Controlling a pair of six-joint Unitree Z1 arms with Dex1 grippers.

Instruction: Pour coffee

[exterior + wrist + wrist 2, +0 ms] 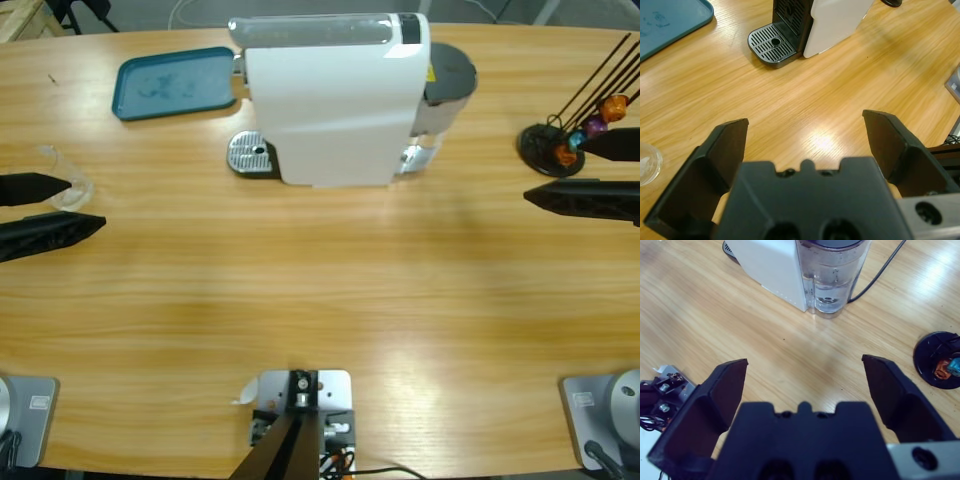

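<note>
A small clear glass [72,185] stands upright at the left edge of the high view; its contents cannot be told. The white coffee machine [335,100] stands at upper middle.

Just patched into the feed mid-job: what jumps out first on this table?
The white coffee machine dominates the far middle of the table, its drip tray bare at its left foot. A teal tray lies to its left, a capsule stand at the right edge. Both grippers, left and right, hover open at the sides, a clear glass by the left one.
</note>
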